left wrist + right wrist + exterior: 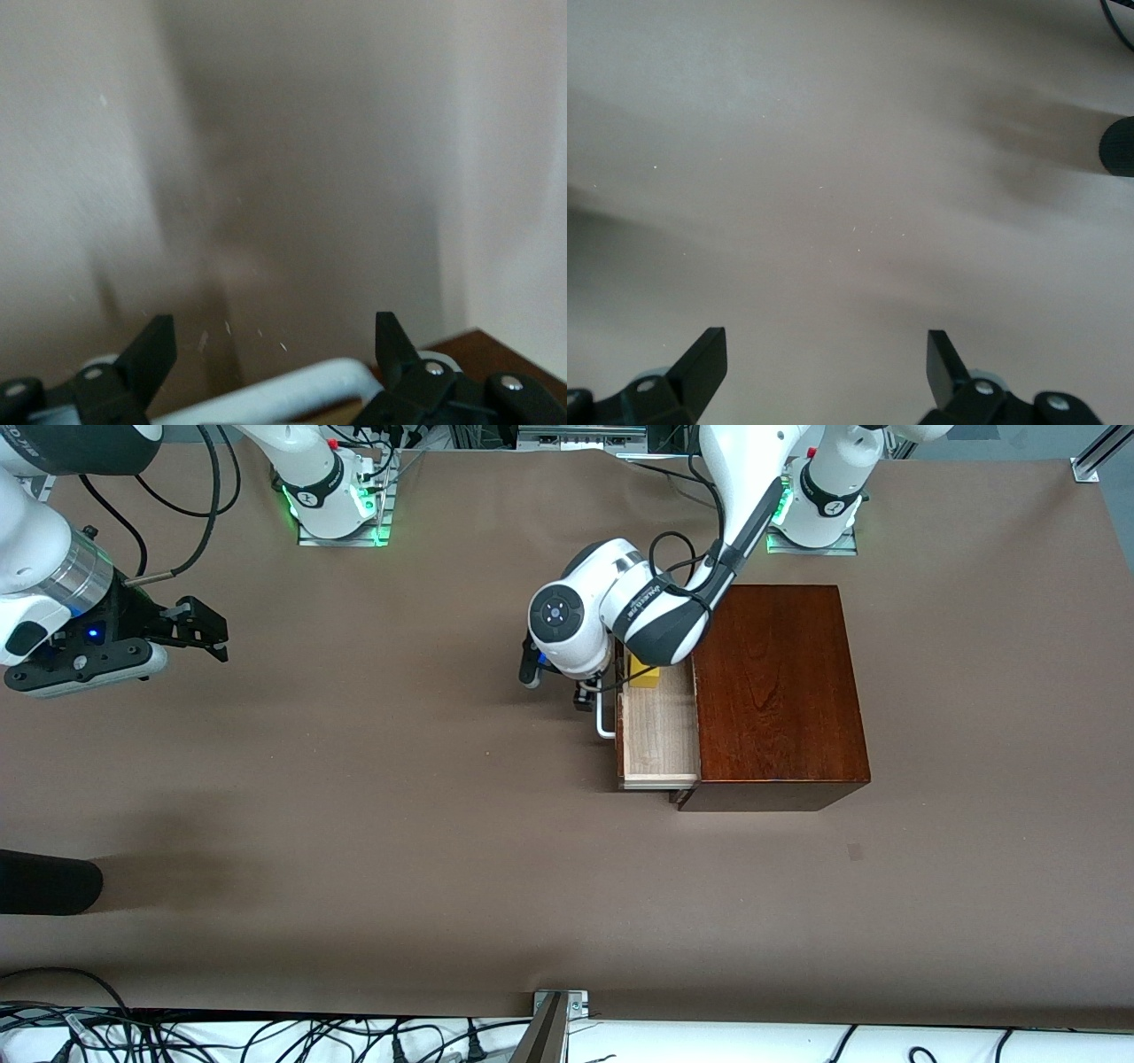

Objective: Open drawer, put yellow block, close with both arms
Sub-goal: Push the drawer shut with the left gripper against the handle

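The left tool (275, 354) hangs spread around the white handle (292, 390) of the half-open drawer (657, 735); yellow block (643, 673) inside. The right tool (826, 363) waits spread over bare bench (354, 779).

The right pincer (826, 361) hangs over bare brown worktop (833, 177), its two black fingers (700, 367) spread wide apart. A dark rounded object (1118, 146) shows at the frame's edge.

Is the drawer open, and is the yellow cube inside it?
Open. The dark wooden box's drawer is pulled out, showing its pale inside. The small yellow block sits in it, partly under the left arm's white-and-grey wrist.
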Motion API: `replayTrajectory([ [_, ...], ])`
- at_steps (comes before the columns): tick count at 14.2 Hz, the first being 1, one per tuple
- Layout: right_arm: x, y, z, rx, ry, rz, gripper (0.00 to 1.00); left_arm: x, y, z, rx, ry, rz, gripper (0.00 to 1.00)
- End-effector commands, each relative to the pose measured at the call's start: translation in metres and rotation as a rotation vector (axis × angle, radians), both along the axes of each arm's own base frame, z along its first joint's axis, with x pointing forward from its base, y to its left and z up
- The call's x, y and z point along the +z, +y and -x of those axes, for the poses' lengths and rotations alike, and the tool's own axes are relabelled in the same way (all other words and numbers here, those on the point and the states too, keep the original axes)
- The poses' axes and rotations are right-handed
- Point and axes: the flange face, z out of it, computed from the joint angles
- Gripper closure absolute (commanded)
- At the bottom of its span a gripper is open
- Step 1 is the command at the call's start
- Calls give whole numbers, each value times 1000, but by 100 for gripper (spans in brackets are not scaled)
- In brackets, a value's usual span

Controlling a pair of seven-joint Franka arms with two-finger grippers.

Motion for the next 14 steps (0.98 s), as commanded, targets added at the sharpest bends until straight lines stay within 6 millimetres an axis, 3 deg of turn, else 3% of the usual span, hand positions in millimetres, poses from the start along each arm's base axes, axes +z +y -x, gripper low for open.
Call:
replayTrajectory([
  [1, 4, 5, -3, 0, -12, -1, 0, 9, 35, -14, 20, 52, -73, 0],
  [4, 4, 7, -1, 6, -5, -13, 0, 13, 57, -15, 42, 119, -140, 0],
  [6, 3, -4, -4, -4, -9, -6, 0, 14, 72, -23, 66, 131, -171, 0],
  [8, 6, 6, -3, 12, -19, 5, 0, 13, 84, -29, 85, 139, -187, 0],
  [14, 6, 8, -2, 7, -17, 11, 0, 15, 94, -32, 100, 158, -203, 0],
])
